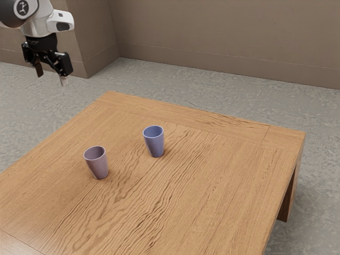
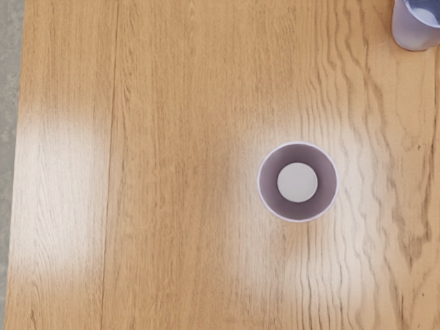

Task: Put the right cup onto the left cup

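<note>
Grained wooden table (image 1: 212, 191), grey floor (image 1: 223, 95), possibly stone, brown wall (image 1: 228, 34), claw (image 1: 51, 79) released, fingers apart.

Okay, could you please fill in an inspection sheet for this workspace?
Surface: wooden table, bright glare patches in the wrist view.
Job's things: mauve cup and blue cup, both upright, apart, not stacked; the mauve cup is empty.
Clutter: nothing seen.
Gripper: the gripper is open, holding nothing, raised above the cups' height.
Cables: nothing seen.
Surroundings: grey floor, plain brown wall.
</note>
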You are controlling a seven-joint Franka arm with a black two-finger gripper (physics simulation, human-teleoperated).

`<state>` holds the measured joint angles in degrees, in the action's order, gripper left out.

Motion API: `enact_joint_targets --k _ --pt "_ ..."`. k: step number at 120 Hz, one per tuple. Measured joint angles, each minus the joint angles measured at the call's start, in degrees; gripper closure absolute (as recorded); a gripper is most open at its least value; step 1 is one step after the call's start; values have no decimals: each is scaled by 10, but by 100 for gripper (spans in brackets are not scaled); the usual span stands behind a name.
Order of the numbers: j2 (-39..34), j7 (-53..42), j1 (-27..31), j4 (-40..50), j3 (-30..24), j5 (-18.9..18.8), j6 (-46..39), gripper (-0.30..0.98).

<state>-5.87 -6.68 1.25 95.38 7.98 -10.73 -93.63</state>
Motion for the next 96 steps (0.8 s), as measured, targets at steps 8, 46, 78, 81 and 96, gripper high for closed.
enact_joint_targets --k 8,46,78,81,96 --pt "1 2 0 -1 0 -1 0 0" --pt "2 11 9 78 -2 3 -11 0" --pt "38 17 11 161 -2 4 -58 0" --pt "44 18 12 168 -2 4 -62 0" --pt "73 23 17 189 -2 12 -76 0"
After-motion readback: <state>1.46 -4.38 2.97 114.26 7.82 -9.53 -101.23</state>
